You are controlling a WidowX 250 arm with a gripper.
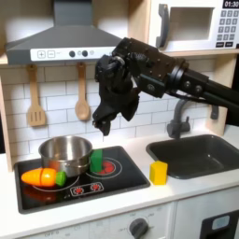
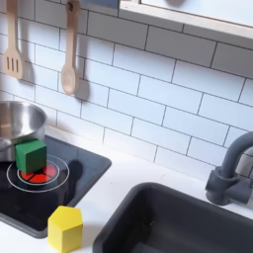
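The matte black robot gripper [image 1: 102,122] hangs before glossy white rectangular wall tiles [image 2: 148,109] lined with grey grout. The small green wooden block [image 2: 31,155] sits on the flat black stove top [image 2: 69,188], over 1 red ring marking. The shiny silver metal pot [image 1: 65,154] reflects grey. The orange plastic carrot [image 1: 43,176] has a green end. The yellow wooden block [image 2: 65,227] rests on the white countertop [image 2: 109,198]. 2 tan wooden utensils [image 2: 67,59] hang.

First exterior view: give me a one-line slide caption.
Robot hand hovers above a green block on the stove, beside a steel pot and toy carrot.
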